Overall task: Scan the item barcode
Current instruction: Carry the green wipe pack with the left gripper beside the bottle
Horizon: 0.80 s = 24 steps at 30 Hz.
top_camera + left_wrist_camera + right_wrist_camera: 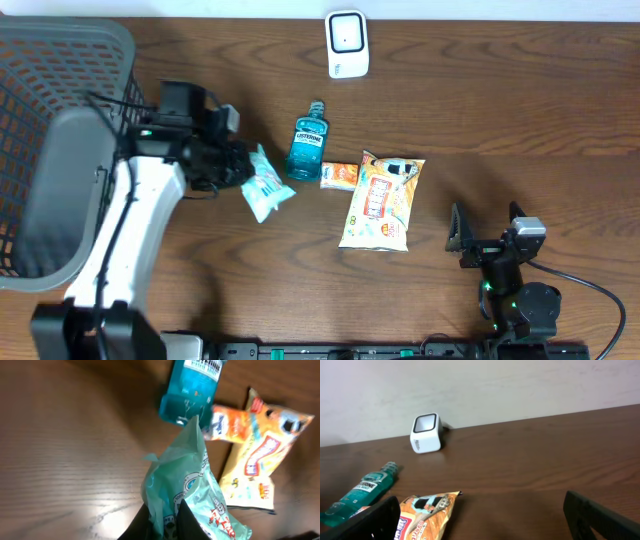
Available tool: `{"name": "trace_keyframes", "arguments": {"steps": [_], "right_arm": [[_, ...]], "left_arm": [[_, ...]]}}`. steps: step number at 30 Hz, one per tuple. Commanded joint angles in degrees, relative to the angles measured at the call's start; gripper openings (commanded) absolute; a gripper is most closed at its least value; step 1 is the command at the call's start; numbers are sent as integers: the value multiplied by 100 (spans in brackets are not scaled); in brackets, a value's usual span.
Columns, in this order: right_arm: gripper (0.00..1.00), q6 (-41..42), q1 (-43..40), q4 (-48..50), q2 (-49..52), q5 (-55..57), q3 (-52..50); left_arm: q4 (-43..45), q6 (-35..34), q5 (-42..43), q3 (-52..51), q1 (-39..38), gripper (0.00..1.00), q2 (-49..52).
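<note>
Nearest the front edge, off to the right of the mouthwash bottle [307,145] and well apart from it, the right arm [515,290] sits low with the right jaws released, spread as wide as they go and holding nothing; its own camera looks across bare wood between the two fingers. Left of the bottle and a little nearer the front, the left arm [140,220] reaches in, and the left jaws are clenched on one end of a teal-and-white pouch [266,186], which looks to be the item to scan. The pouch fans out from the grip towards the bottle's base and ends just beside it; whether it rests on the surface [500,120] or hangs a touch above it I cannot tell, and no barcode is readable on the crumpled face that shows. Just right of the bottle's base lies a small orange packet [340,176], and beyond that, further right, a large yellow-and-orange snack bag [382,203]. Far left of the bottle stands a grey basket [30,120]. By my reckoning the pick-up is done and the scan itself is not: the white scanner [347,43] stands well beyond the bottle at the far edge, slightly right of it, and the pouch has yet to be carried over and turned to its window. The surface is dark brown wood with a visible grain, and behind the scanner rises a plain pale wall [520,385].
</note>
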Motion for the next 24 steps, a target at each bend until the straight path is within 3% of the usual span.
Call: {"name": "trace_keyframes", "arguments": {"steps": [1,8,24], "right_arm": [[99,-42,24,-24,-35,46,-4],[99,-42,24,-24,-35,46,-4],[99,-42,24,-24,-35,46,-4]], "left_arm": [[245,-2,-39,-186,-286,7,208],[953,-1239,-1532,-811,-1145,7,407],[2262,-1281,-1561,-986,-2124,7,439]]}}
